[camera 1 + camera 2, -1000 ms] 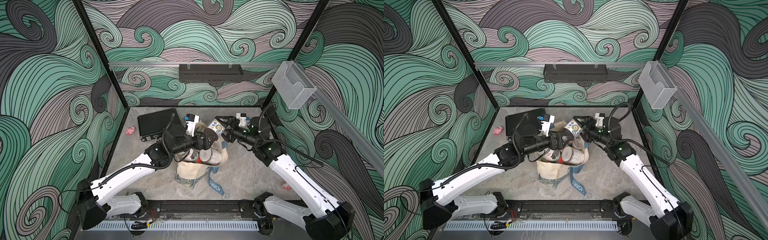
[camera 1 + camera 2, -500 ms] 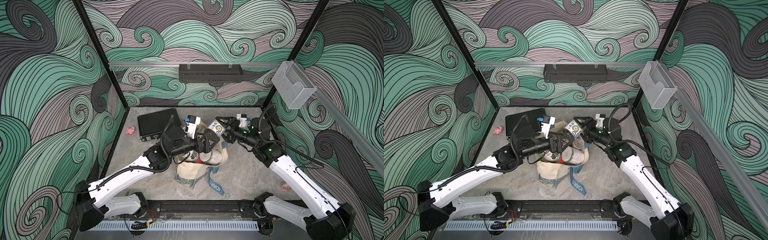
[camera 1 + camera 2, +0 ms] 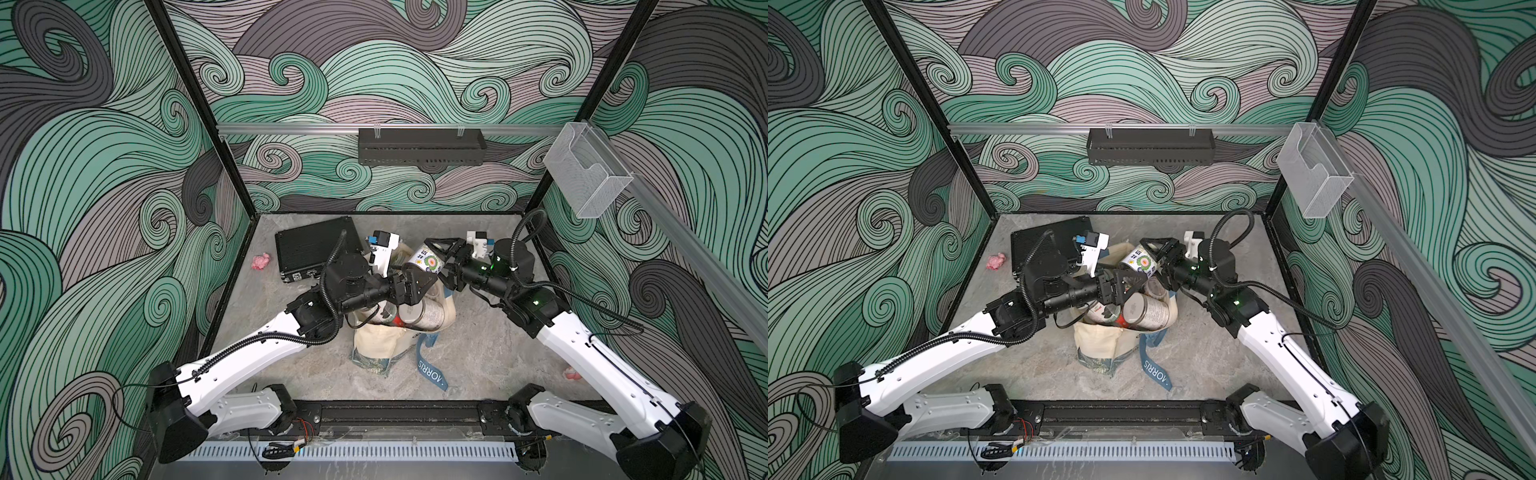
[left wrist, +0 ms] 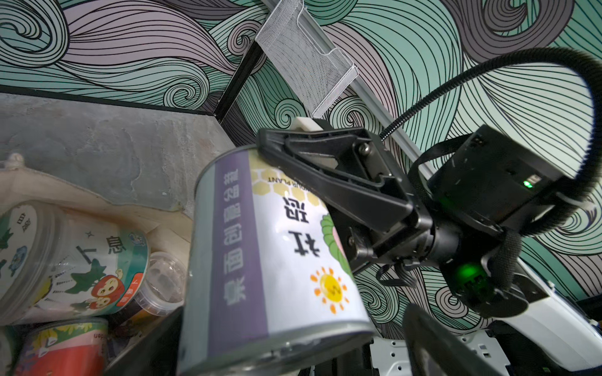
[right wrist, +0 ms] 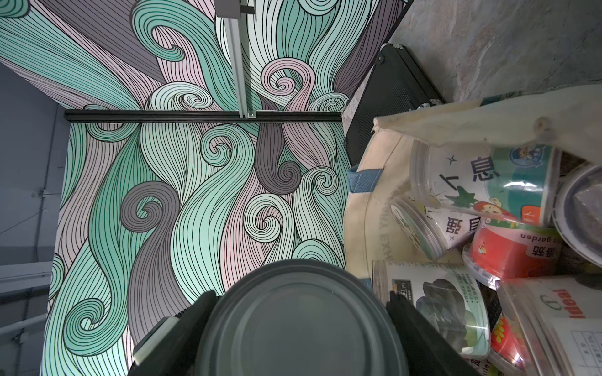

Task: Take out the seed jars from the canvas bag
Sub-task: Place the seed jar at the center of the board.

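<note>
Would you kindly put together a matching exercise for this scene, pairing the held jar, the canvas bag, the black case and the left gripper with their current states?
Things:
1. sun-sticker jar
2. canvas bag
3. black ribbed case
4. left gripper

States:
A. open, holding nothing
B. clamped in the right gripper
C. lying flat on the table
D. holding other seed jars

Pairs: 1-B, 2-D, 3-C, 4-A.

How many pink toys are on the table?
2: one pink toy left of the black case; second pink toy beside the right arm. More may be hidden.
</note>
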Motion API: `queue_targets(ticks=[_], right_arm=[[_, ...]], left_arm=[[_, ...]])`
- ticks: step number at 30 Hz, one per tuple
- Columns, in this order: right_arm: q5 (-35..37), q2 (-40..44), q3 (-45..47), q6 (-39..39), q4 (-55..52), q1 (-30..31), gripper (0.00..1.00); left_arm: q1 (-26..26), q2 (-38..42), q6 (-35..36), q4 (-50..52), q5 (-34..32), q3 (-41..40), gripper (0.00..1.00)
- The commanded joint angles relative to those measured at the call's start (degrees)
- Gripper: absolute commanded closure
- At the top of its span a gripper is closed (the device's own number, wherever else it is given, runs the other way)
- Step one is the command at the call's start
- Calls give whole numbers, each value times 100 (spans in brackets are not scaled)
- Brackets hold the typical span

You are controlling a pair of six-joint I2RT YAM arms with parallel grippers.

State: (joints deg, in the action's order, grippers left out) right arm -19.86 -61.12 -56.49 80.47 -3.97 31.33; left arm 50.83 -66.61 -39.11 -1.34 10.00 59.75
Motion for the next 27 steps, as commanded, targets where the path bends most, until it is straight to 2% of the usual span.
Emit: queue_targets(ticks=[1, 7, 13, 22, 27], right_arm=[[368, 63, -92, 46, 48, 147, 35], [805, 300, 113, 225, -38, 214, 34], [799, 286, 197, 383, 117, 292, 34], [739, 250, 297, 461, 281, 351, 33], [717, 240, 319, 385, 305, 356, 22]], left_arm=[[36, 22, -72, 220, -360, 212, 2], [43, 131, -175, 420, -631, 134, 9], [41, 121, -227, 353, -699, 99, 24], [46, 209, -281, -56, -673, -68, 38], [41, 375, -227, 111, -907, -67, 38]])
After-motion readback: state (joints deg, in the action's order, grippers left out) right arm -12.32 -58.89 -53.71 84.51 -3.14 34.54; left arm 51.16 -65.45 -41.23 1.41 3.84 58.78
